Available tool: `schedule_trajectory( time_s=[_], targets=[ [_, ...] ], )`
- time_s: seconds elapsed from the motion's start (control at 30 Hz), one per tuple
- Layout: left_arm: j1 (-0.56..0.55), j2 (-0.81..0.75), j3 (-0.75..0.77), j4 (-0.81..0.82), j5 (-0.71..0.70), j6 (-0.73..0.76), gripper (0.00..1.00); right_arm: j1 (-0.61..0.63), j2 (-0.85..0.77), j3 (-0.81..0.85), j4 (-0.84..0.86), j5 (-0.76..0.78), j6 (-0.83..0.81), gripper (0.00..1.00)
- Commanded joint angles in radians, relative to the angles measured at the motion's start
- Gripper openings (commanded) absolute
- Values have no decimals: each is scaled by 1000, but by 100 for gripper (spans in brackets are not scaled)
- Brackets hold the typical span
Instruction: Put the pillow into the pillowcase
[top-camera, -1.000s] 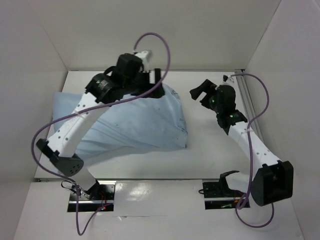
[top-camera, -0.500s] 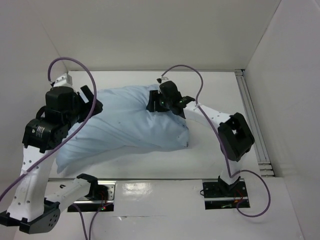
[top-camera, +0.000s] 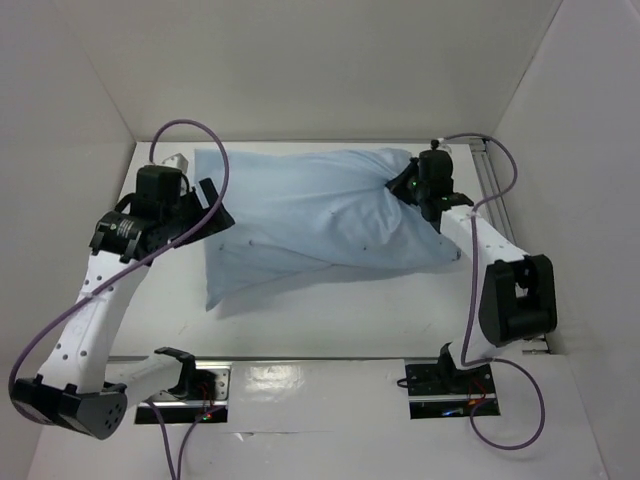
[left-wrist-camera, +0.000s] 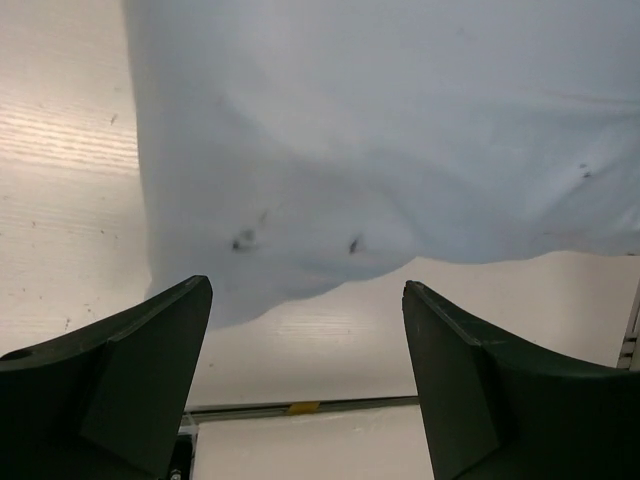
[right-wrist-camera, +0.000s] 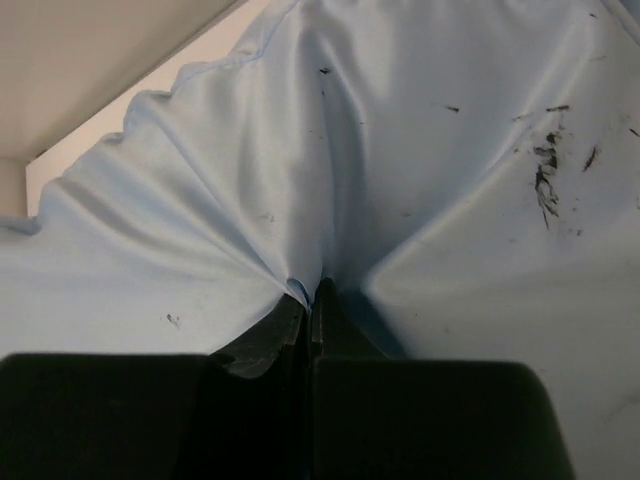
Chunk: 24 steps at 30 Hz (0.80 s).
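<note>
Since half a second ago the one pillowcase (top-camera: 320, 215) has slid toward the right and far side of the counter (top-camera: 330, 320). The right gripper (top-camera: 410, 188) has swung out with it from the middle of the far edge to the far right corner. The left gripper (top-camera: 216, 210) has shifted slightly inward, to just beside the cloth's left edge.

One light blue pillowcase lies across the far half of the counter, its left end squared off and its near left corner pointing toward the arm bases. It looks flat rather than plump. Only blue cloth shows, so I cannot tell by sight whether anything fills it. A few small dark specks dot the fabric: the left wrist view shows two close together and one further right, and the right wrist view shows a smudged cluster near its upper right.

Two arms are in view, each trailing one purple cable (top-camera: 190, 128), so two cables in all. In the right wrist view the right gripper (right-wrist-camera: 312, 300) has its two fingers (right-wrist-camera: 262, 345) pressed together on a gathered fold of the pillowcase (right-wrist-camera: 420, 200), with creases fanning out from the pinch. In the left wrist view the left gripper (left-wrist-camera: 305, 290) has both fingers (left-wrist-camera: 140, 370) spread wide and holding nothing. The pillowcase (left-wrist-camera: 400, 130) edge lies just beyond the tips, and bare counter (left-wrist-camera: 60, 150) shows to the left.
</note>
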Motion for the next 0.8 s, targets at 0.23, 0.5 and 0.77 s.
schedule_trajectory(
  time_s=[0.23,0.5,0.77],
  targets=[
    [9,116,-199,313,191,-22,89,17,-201,74,-190,93,-150,97],
    [18,142,-32,238,159,58,91,26,-376,217,-448,376,-239,100],
    [18,-23,169,158,105,162,96,26,-540,198,-513,582,-300,100]
  ],
)
